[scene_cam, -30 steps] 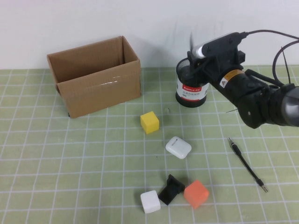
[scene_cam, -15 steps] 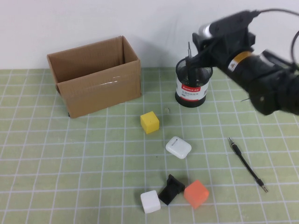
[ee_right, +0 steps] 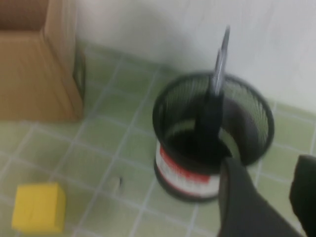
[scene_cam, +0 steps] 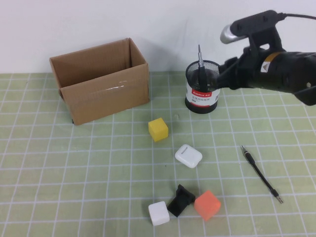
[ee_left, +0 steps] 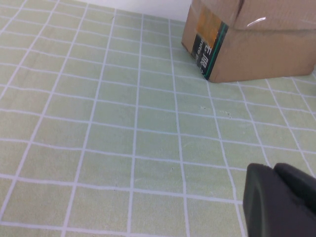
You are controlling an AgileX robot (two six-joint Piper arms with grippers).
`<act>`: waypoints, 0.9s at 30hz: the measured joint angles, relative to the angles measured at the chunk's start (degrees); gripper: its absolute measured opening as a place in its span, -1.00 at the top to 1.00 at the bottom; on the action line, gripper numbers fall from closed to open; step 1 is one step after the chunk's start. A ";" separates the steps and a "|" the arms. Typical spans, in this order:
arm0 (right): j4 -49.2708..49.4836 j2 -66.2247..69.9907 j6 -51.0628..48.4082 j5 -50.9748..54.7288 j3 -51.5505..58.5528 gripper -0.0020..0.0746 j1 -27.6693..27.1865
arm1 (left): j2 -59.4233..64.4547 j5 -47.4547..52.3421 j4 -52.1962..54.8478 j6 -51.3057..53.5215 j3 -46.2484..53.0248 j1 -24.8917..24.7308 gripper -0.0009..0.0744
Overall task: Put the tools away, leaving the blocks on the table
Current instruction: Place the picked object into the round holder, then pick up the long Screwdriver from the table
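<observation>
The screwdriver (scene_cam: 201, 66) now stands tip-up in the mesh cup (scene_cam: 202, 88), and the right end effector (ee_right: 266, 197) has let go and backed off to the cup's right, fingers apart and empty. One tool looks stowed. The pen-like tool (scene_cam: 261, 174) lies on the bench (scene_cam: 74, 173) well to the cup's near right, likely next. Yellow (scene_cam: 158, 129), white (scene_cam: 159, 213) and orange (scene_cam: 207, 204) blocks sit untouched. The left end effector (ee_left: 279, 200) hovers near the cardboard box (scene_cam: 98, 86); its fingers look closed.
</observation>
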 joint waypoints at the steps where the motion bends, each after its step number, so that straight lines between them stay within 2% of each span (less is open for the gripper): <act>1: -0.42 -0.99 0.09 1.48 0.00 0.44 0.00 | 0.00 0.00 0.00 0.00 0.00 0.00 0.99; 4: -2.76 -3.99 0.21 4.91 0.00 0.44 0.00 | 0.00 0.00 0.00 0.00 0.00 0.00 0.99; 5: -4.20 0.47 0.21 6.34 0.00 0.44 0.27 | 0.00 0.00 0.00 0.00 0.00 0.00 0.99; 7: -7.07 -6.82 0.21 9.89 0.00 0.44 0.00 | 0.00 0.00 0.00 0.00 0.00 0.00 0.99; 18: -12.25 -7.38 4.56 36.06 0.67 0.44 -0.11 | 0.00 0.00 0.00 0.00 0.00 0.00 0.99; 27: -7.78 -0.21 4.79 36.26 5.44 0.42 0.14 | 0.00 0.00 0.00 0.00 0.00 0.00 0.99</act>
